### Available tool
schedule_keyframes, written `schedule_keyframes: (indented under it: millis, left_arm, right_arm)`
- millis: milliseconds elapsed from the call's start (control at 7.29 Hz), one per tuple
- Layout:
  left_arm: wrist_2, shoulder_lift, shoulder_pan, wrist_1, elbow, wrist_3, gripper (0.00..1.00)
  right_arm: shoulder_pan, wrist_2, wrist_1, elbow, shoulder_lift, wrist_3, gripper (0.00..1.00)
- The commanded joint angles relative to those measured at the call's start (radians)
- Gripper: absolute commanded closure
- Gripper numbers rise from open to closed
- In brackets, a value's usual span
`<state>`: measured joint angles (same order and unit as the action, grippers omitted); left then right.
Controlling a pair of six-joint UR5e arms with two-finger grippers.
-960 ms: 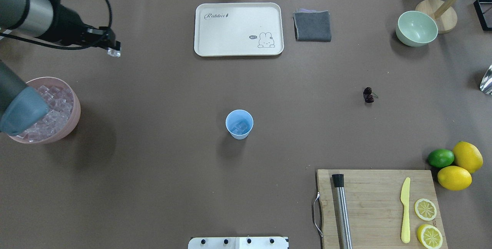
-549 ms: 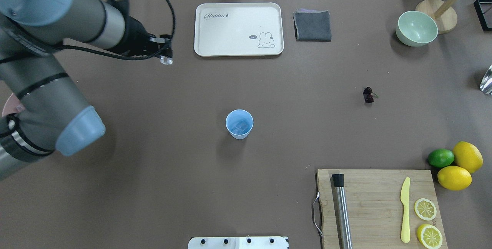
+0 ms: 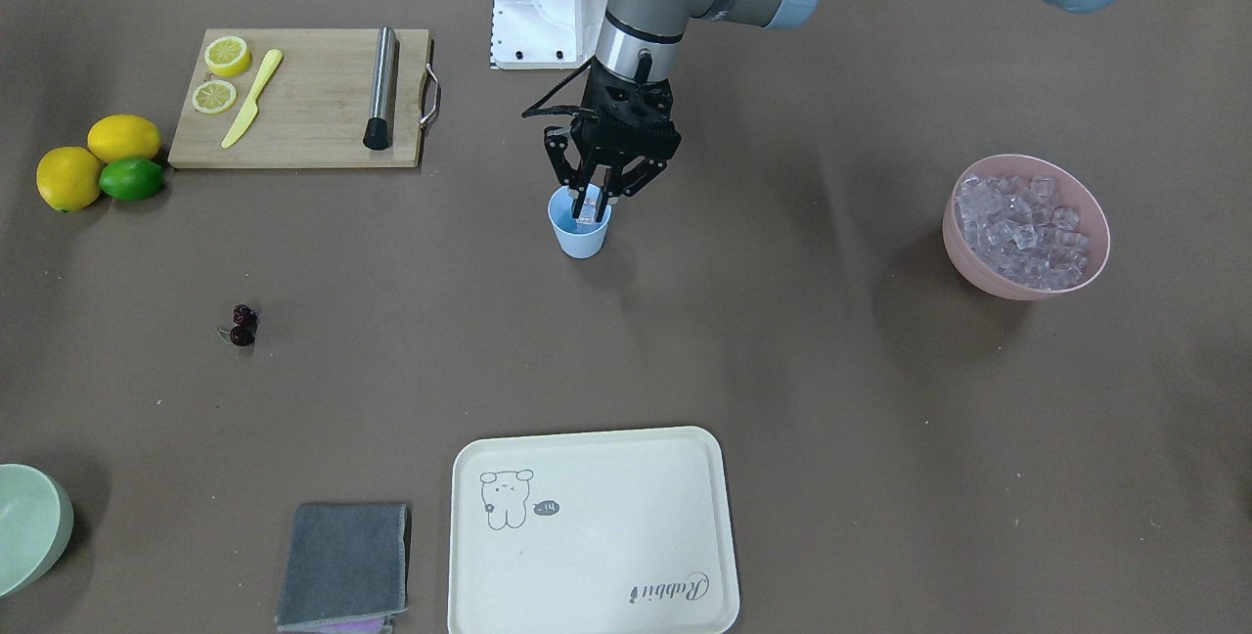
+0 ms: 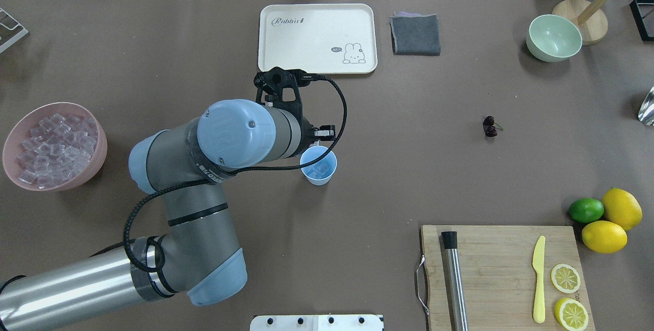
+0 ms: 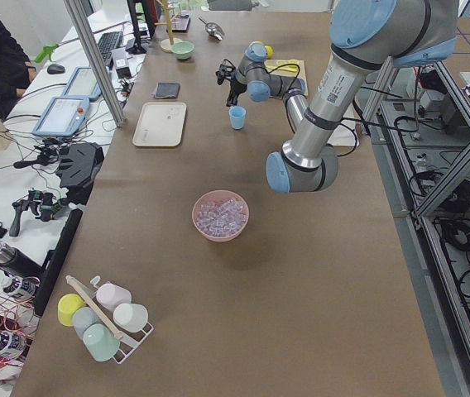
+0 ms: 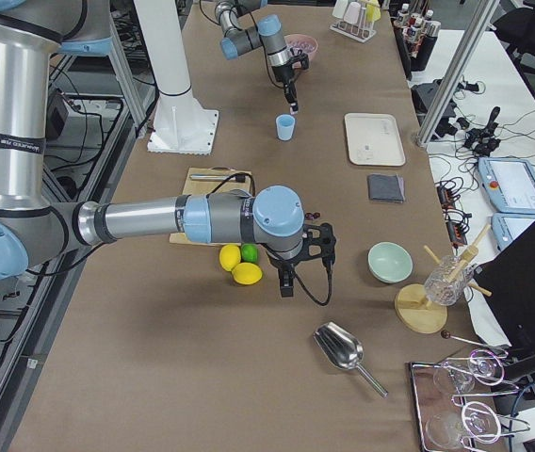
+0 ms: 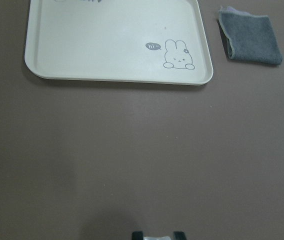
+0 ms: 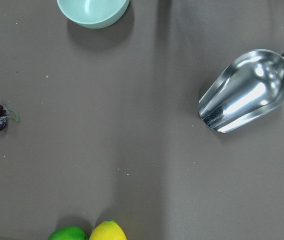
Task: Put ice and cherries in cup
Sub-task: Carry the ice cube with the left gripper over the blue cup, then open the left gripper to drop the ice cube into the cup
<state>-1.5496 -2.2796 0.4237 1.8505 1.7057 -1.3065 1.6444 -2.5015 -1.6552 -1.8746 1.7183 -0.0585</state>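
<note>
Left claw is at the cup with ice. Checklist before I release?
1. Left claw over the cup mouth: ok.
2. Ice cube gripped in it: ok.
3. Cup upright: ok.
4. Cherries in the cup: not ok, they lie on the table, well apart from it.
5. Right claw open for the cherries: ok.
6. Pink bowl holds more ice: ok.
</note>
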Motion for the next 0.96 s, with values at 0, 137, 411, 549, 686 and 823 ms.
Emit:
schedule_keyframes:
  millis: [0,137,411,549,686,823]
  left_arm:
    - [0.039,-0.001,-0.043,0.022,-0.023,-0.014,1.0]
    - [0.036,0.002,-0.045,0.019,-0.012,-0.014,0.91]
    - [0.04,0.023,-0.043,0.007,0.02,-0.013,0.02]
    - [0.039,0.043,-0.04,-0.019,0.063,-0.008,0.02]
    - [0.037,0.052,-0.011,-0.145,0.139,0.021,0.02]
    - [0.034,0.054,0.059,-0.315,0.238,0.158,0.03]
  right_arm:
    - [0.0,0.0,0.0,0.0,0.007,-0.001,0.0]
    - [0.0,-0.002,0.0,0.0,0.009,0.0,0.0]
    - [0.0,-0.008,-0.002,0.0,0.012,-0.001,0.0]
    - [-0.002,-0.016,-0.002,-0.006,0.003,0.002,0.0]
    - [-0.046,-0.011,-0.002,-0.006,-0.047,0.02,0.0]
    - [-0.13,-0.007,-0.002,-0.005,-0.112,0.12,0.0]
